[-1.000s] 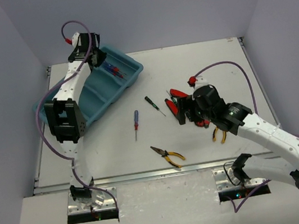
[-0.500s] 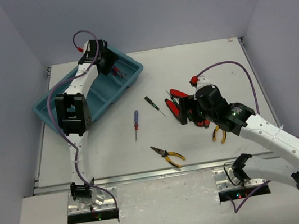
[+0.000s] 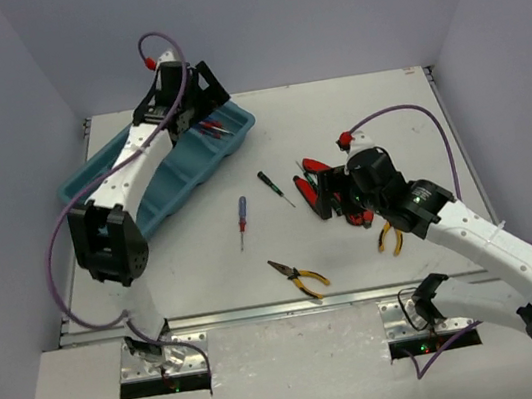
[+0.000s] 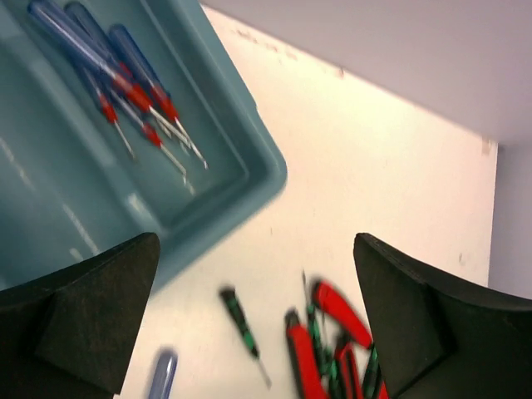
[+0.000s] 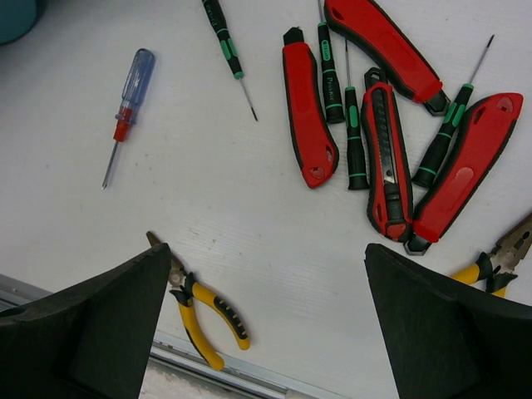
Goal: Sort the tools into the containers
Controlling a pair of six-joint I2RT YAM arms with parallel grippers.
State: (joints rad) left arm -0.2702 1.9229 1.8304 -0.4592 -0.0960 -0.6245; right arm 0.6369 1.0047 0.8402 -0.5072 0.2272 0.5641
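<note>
The teal tray [image 3: 167, 180] lies at the back left, and its end compartment [image 4: 249, 141] holds several blue-handled screwdrivers [image 4: 125, 83]. My left gripper [image 3: 202, 103] hangs open and empty above that end of the tray; in the left wrist view the tray is blurred. My right gripper [image 3: 331, 194] is open over the table, beside a pile of red-handled tools [image 5: 382, 141] mixed with green-black screwdrivers. The right gripper [image 5: 268, 253] has bare table between its fingers.
Loose on the table lie a blue screwdriver [image 3: 243, 218], a green-black screwdriver [image 3: 272, 186] and yellow pliers [image 3: 301, 277] near the front rail. Second yellow pliers [image 3: 390, 238] lie under my right arm. Purple walls close in the table.
My left gripper has gone from shut to open and swung right, over the tray's end compartment. The right arm has hardly moved.
</note>
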